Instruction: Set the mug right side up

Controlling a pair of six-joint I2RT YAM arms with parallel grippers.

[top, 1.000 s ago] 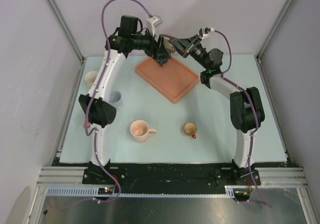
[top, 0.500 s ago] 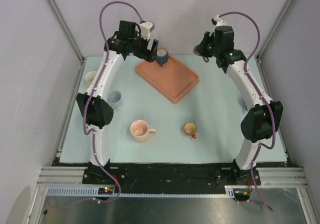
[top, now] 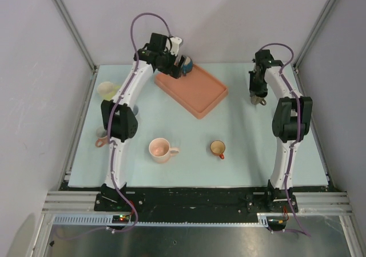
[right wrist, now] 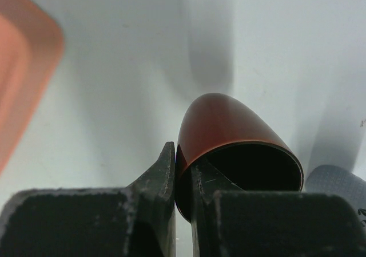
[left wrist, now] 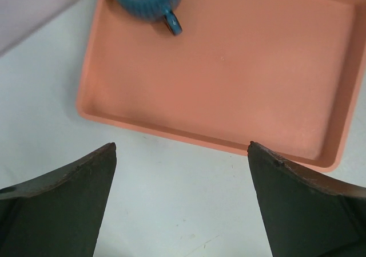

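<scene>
The right gripper (right wrist: 183,159) was clamped on the wall of a red mug (right wrist: 229,122), one finger inside the rim and one outside, holding it on its side over the pale table (right wrist: 114,68), right of the orange tray (left wrist: 257,68). Done well, the wrist would roll until the mouth faced up, then set the base flat before release; the handle seemed hidden. The left gripper (left wrist: 182,147) hung wide open and empty above the tray.
</scene>
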